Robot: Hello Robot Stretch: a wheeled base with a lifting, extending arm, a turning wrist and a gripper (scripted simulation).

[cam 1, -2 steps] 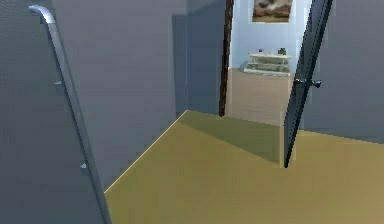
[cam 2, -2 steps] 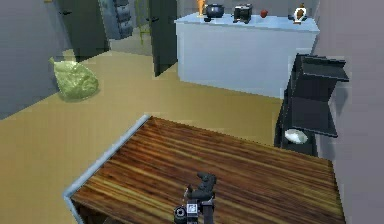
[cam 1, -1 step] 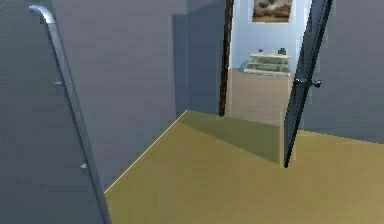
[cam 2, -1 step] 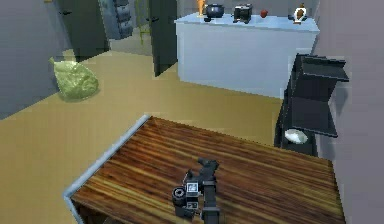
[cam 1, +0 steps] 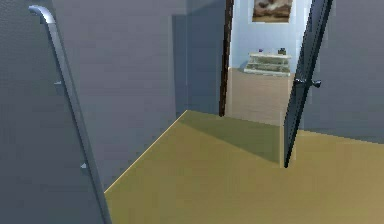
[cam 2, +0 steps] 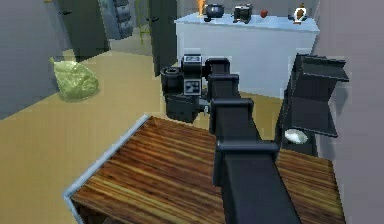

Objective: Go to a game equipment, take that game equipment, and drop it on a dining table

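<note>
In the arm side view my arm [cam 2: 240,140] is a dark bar reaching out over a wooden table [cam 2: 150,175] with a pale rim. At its far end stand the white marked squares [cam 2: 186,92]. The gripper [cam 2: 170,76] is a dark body just past the table's far edge, and I cannot tell whether it holds anything. Small things stand on a white counter [cam 2: 250,45] at the back: dark shapes [cam 2: 213,11], a small orange-red blob [cam 2: 264,13] and a pale ring-like object [cam 2: 300,14].
A dark chair stands at the table's right, with a white bowl [cam 2: 295,135] beside it. A yellow-green garbage bag lies on the tan floor. In the forward view a dark door [cam 1: 305,80] stands ajar before a doorway to a room with a white shelf [cam 1: 268,62].
</note>
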